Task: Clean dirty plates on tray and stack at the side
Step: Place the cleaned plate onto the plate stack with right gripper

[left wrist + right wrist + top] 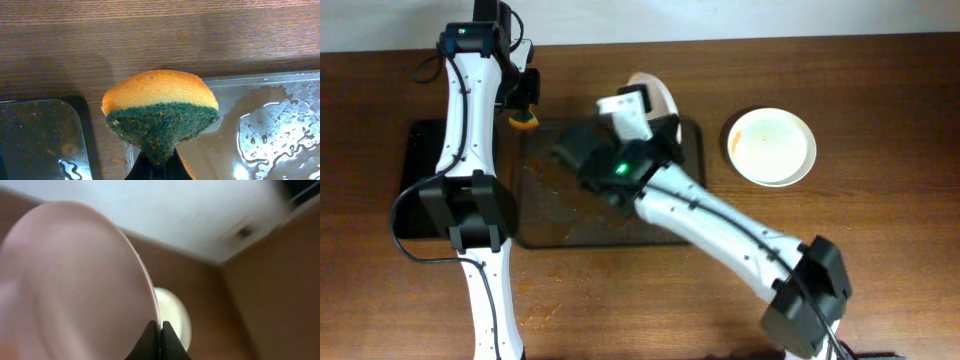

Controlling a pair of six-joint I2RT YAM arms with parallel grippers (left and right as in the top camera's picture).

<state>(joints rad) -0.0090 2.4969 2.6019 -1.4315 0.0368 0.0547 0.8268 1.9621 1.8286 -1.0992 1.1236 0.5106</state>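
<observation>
Sponge (160, 112), one only, fills the left wrist view. Its long axis lies crosswise, orange side outward, and the left gripper (157, 169) is closed tight on its green side. Below it lie two trays, a dark tray (40, 135) and a wet clear tray (280, 125). Of two plates, the pink plate (75, 280) stands on edge over the clear tray's far edge, rim clamped by the right gripper (160, 339). The overhead view shows the white plate (771, 146) sharply, flat on the table (880, 250).

A: State of the pink plate (70, 280)?
B: Rim was pinched between the right fingers (149, 341); plate stood on edge, tilted, above them.
A: And the white plate (772, 146)?
B: Lay flat beyond those fingers, orange-smeared. The sponge (160, 107), orange over green, sat clamped in the left fingers (136, 173) beside the wet tray (260, 79) corner.
</observation>
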